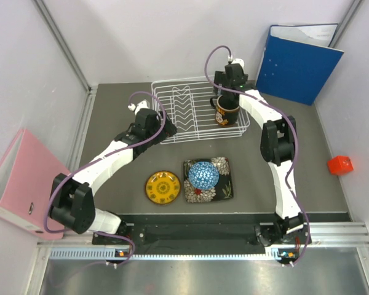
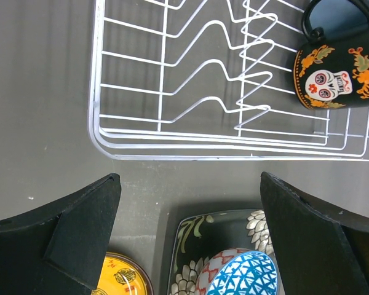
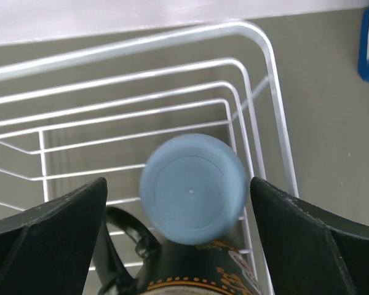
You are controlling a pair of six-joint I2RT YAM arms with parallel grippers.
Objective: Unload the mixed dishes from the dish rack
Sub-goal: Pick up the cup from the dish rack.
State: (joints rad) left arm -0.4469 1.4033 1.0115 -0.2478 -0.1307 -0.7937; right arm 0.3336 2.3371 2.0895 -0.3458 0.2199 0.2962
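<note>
The white wire dish rack stands at the back middle. The dark patterned mug sits in its right end and shows in the left wrist view. In the right wrist view the small light blue cup is bottom up and blurred, beside the mug, between the open fingers of my right gripper without touching them. My right gripper hangs over the rack's far right. My left gripper is open and empty at the rack's front left corner. The blue bowl rests on the black square plate; the yellow plate lies to its left.
A blue binder leans at the back right. A pink binder lies at the left edge. A small red object sits at the right. Walls close in the table on the left, back and right.
</note>
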